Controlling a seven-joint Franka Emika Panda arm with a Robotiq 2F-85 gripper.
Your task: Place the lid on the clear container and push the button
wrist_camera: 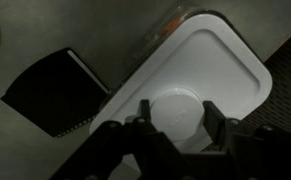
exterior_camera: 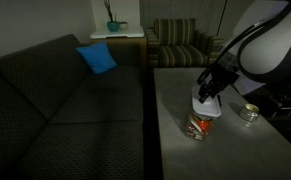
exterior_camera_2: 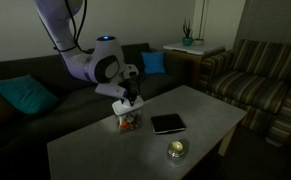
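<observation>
Dim and sofa-lined, the room centres on a pale grey table [exterior_camera_2: 220, 115] where all the work is happening. We see the clear container [exterior_camera: 201, 126] upright near the table's edge, with orange and red contents showing through its wall, and in both exterior views the arm reaches straight down over it [exterior_camera_2: 129, 123].

From the wrist view we look onto the lid [wrist_camera: 210, 55], a whitish rounded square filling most of the frame. A sliver of orange peeks out past its upper edge, so we judge the lid lies over the container's mouth. We cannot tell whether it sits flush on every side or rides a little askew.

The gripper [wrist_camera: 177, 104] has its two fingers pressed against either side of the round raised button [wrist_camera: 177, 114] in the lid's middle. By our reading it is clamped on the lid there, not standing apart.

A flat black notebook [wrist_camera: 47, 95] lies just beside the container, and a small glass jar [exterior_camera_2: 175, 150] stands well apart nearer the table's other edge. Neither is involved.

We judge the placing to be nearly done but not finished. The lid is over the container yet not released. What remains is to let go, confirm the lid is seated, and press the button down.
</observation>
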